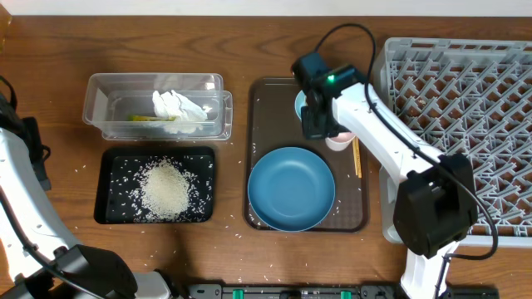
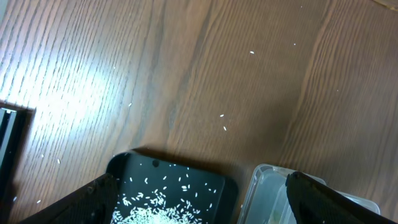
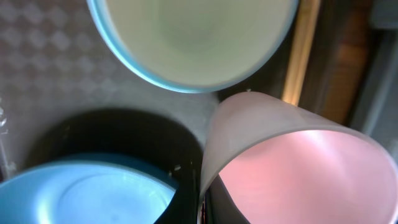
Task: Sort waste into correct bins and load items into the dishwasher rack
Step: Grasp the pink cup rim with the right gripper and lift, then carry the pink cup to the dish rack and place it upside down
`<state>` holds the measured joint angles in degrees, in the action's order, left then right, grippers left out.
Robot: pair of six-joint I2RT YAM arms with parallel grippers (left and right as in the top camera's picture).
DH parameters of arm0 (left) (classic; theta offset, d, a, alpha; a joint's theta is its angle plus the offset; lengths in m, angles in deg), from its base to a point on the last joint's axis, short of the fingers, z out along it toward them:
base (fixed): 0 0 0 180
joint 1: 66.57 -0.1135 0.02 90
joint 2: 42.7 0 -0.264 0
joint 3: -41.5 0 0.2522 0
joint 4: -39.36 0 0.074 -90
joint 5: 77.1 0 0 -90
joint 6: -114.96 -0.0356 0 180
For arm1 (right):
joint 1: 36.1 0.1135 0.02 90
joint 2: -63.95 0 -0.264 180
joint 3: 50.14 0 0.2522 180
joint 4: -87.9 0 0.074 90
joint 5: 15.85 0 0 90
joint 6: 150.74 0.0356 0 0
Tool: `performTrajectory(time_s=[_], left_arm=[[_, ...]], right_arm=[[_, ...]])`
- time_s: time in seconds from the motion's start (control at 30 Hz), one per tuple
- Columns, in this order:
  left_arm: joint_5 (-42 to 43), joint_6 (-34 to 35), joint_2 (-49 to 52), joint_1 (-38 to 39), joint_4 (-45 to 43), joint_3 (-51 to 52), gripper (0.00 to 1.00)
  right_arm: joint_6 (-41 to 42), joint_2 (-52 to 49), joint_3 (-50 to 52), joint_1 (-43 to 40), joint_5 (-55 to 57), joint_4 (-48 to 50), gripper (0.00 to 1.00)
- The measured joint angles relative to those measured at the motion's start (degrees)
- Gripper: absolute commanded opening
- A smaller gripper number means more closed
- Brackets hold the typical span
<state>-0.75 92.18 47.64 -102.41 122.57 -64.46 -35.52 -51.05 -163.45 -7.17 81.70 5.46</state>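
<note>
Tabletop [image 1: 50,58]: right hand [image 3: 200,208] pinches pink cup [image 3: 298,168] (rim).

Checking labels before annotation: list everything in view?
clear tub: 1, clear, upper left
napkin: 1, white, crumpled in the clear tub
snack wrapper: 1, yellow-green, in the clear tub
black tray: 1, black, below the tub
rice: pile plus strays, white, in the black tray and on the table
serving tray: 1, dark brown, centre
blue dish: 1, blue, serving tray's near end
small bowl: 1, light blue, serving tray's far end
pink cup: 1, pale pink, beside the small bowl
chopsticks: count unclear, wood, serving tray's right edge
rack: 1, grey, right of the serving tray
left hand: 1, open, near the black tray's corner
right hand: 1, shut on the pink cup's wall
</note>
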Motion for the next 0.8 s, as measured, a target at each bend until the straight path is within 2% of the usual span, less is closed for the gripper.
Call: performTrajectory(time_s=[0.23,0.43,0.6,0.8], left_arm=[[0.0,0.0,0.0,0.0,0.0,0.0,0.89],[0.0,0.0,0.0,0.0,0.0,0.0,0.89],[0.0,0.0,0.0,0.0,0.0,0.0,0.89],[0.0,0.0,0.0,0.0,0.0,0.0,0.89]], right_arm=[[-2.97,-0.02,-14.38,-2.56,-0.13,-12.31,0.01],[-7.37,0.0,-26.12,-10.29,-1.68,-16.0,0.01],[-14.43,0.52,-30.91,-22.56,-12.68,-11.54,0.01],[-25.46,0.72,-31.04,-40.02,-34.12,-8.98,0.01]])
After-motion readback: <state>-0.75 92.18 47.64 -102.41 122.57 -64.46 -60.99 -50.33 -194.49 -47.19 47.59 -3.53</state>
